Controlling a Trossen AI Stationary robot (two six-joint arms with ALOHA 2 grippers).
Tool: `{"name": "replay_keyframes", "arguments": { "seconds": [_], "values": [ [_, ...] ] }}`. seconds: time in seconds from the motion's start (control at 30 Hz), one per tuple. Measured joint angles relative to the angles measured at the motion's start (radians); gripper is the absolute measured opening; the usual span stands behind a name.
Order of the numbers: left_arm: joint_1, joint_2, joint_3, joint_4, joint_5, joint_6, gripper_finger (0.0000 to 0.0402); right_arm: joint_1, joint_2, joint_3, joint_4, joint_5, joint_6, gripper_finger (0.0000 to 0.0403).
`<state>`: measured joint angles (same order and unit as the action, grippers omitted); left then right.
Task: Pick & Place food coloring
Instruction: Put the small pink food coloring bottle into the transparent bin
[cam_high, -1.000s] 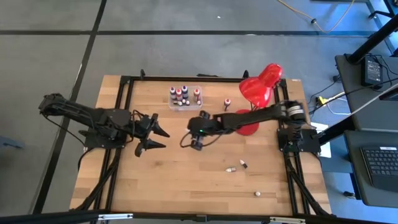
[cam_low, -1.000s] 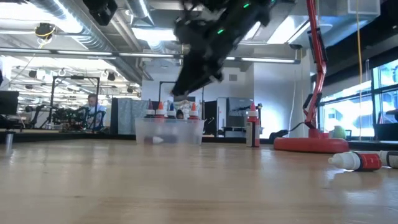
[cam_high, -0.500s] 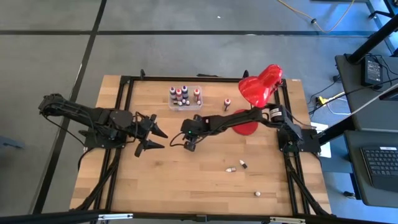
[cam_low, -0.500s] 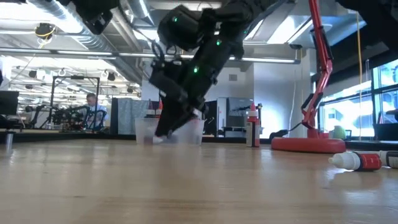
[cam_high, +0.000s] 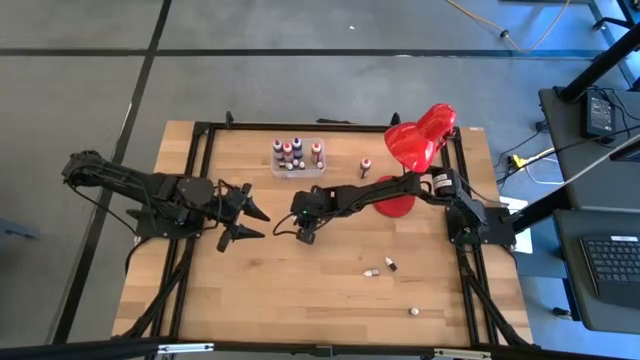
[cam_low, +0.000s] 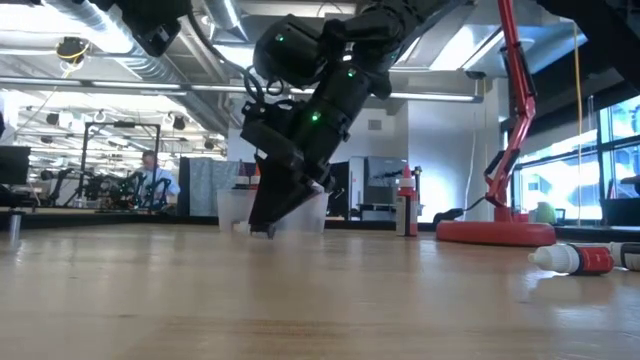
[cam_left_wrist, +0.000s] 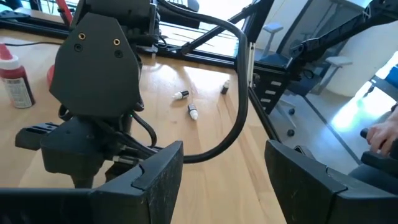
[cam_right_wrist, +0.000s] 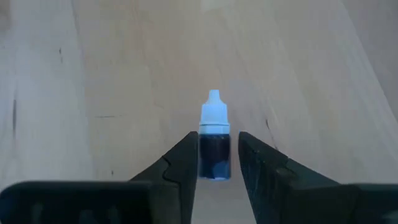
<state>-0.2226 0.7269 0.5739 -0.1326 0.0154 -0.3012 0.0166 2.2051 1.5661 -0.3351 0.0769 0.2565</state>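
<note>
A blue food coloring bottle (cam_right_wrist: 214, 146) with a white cap lies on its side on the wooden table. My right gripper (cam_right_wrist: 217, 152) is down at the table near its middle (cam_high: 301, 232). It is open, with one finger close on each side of the bottle's body and the cap pointing away from the wrist. The gripper's low tip shows in the low view (cam_low: 263, 228). My left gripper (cam_high: 250, 222) is open and empty, just left of the right gripper, above the table. Several small bottles stand in a clear box (cam_high: 297, 155) at the far edge.
A red desk lamp (cam_high: 415, 140) stands at the far right, its base (cam_low: 500, 231) on the table. One bottle (cam_high: 366, 166) stands beside the box. Two bottles (cam_high: 381, 268) lie right of centre and another (cam_high: 413, 312) stands near the front edge.
My right gripper has gone toward the table's left edge and down until its fingertips reach the table beside the blue bottle. Most of the move came first; in the last half second it only sank a little lower.
</note>
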Motion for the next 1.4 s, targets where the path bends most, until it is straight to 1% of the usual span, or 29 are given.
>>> {"name": "replay_keyframes", "arguments": {
  "seconds": [0.2,0.37,0.47,0.53,0.6,0.67,0.8,0.93,1.07,1.17,1.3,1.4],
  "values": [
    [0.0,0.0,0.0,0.0,-0.008,0.0,0.0221,0.0,-0.001,0.0,0.001,0.0,0.001,0.0146],
    [0.001,0.0,0.0,0.001,-0.088,-0.017,0.0224,0.01,-0.059,-0.001,-0.011,0.003,0.026,0.0155],
    [0.011,0.003,0.0,0.001,-0.113,0.002,0.0234,0.043,-0.102,0.0,-0.057,0.082,0.02,0.0156],
    [0.021,0.011,0.0,0.0,-0.127,0.054,0.0238,0.071,-0.128,-0.001,-0.087,0.154,0.003,0.0156],
    [0.033,0.031,0.001,0.003,-0.12,0.131,0.0241,0.1,-0.147,-0.001,-0.08,0.196,-0.019,0.0156],
    [0.052,0.06,0.001,0.0,-0.096,0.179,0.0241,0.127,-0.15,0.0,-0.083,0.21,-0.033,0.0156],
    [0.104,0.134,0.001,-0.005,-0.095,0.187,0.0239,0.17,-0.148,-0.016,-0.097,0.221,-0.009,0.0156],
    [0.147,0.216,0.001,-0.02,-0.089,0.217,0.0241,0.198,-0.207,-0.123,-0.064,0.266,0.067,0.0156],
    [0.183,0.298,0.001,-0.02,-0.04,0.236,0.024,0.225,-0.328,-0.287,0.011,0.274,0.108,0.0156],
    [0.209,0.369,0.001,-0.004,-0.04,0.249,0.024,0.246,-0.434,-0.423,0.118,0.272,0.109,0.0156],
    [0.236,0.467,0.001,0.065,-0.034,0.27,0.0242,0.271,-0.562,-0.58,0.295,0.293,0.105,0.0156],
    [0.253,0.542,0.001,0.143,-0.002,0.271,0.024,0.279,-0.624,-0.673,0.33,0.306,0.156,0.0156]
  ]
}}
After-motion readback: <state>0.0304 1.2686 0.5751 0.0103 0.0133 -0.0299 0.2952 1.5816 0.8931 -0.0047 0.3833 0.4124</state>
